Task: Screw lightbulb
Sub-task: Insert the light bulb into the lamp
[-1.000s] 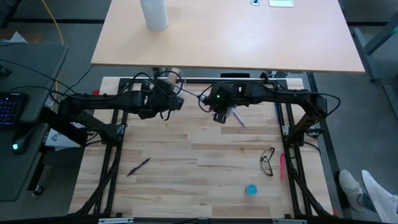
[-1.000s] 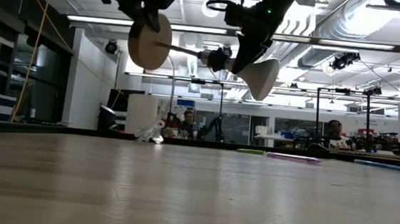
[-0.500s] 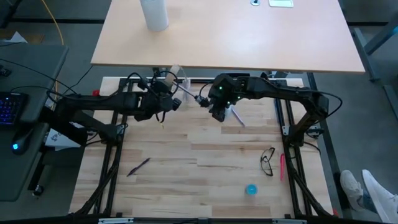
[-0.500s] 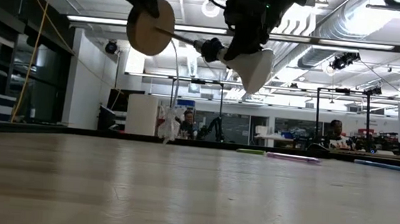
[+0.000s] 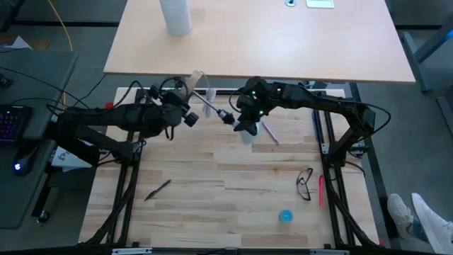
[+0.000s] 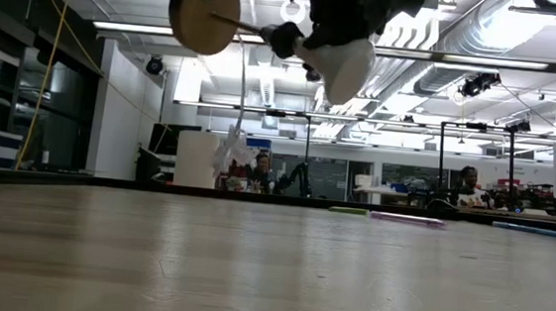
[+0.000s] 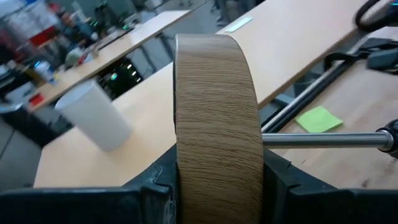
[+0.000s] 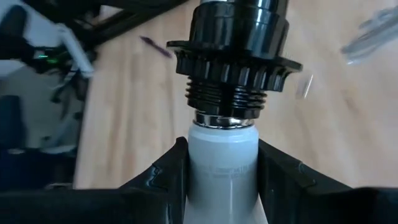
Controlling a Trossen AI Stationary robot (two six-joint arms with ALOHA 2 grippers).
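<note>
My left gripper is shut on the round wooden disc of a lamp base, high above the table's far middle. A thin metal rod runs from the disc to the black socket. My right gripper is shut on the white lightbulb. The bulb's metal screw base sits at the mouth of the socket. A white cord hangs from the disc. My left gripper pinches the disc between its two fingers, one on each flat face, beside the rod's root. The fingers come level from the table's left. The disc stands on edge, lifted clear, with the rod pointing toward the right arm. My right gripper pinches the bulb's pale neck between its two fingers, just behind the screw base. The fingers slant down from the table's right. The bulb is lifted clear and tilted, its base toward the socket and its globe lower.
On the table lie a pair of glasses, a pink pen, a small blue object, a black pen and a clear item. A tall white cylinder stands on the far desk. People sit in the room behind.
Both grippers have risen, carrying the lamp base and the bulb higher above the table. The right gripper has also gone a little toward the table's left with the bulb. The bulb's base has stayed at the socket. The hanging cord has swung.
</note>
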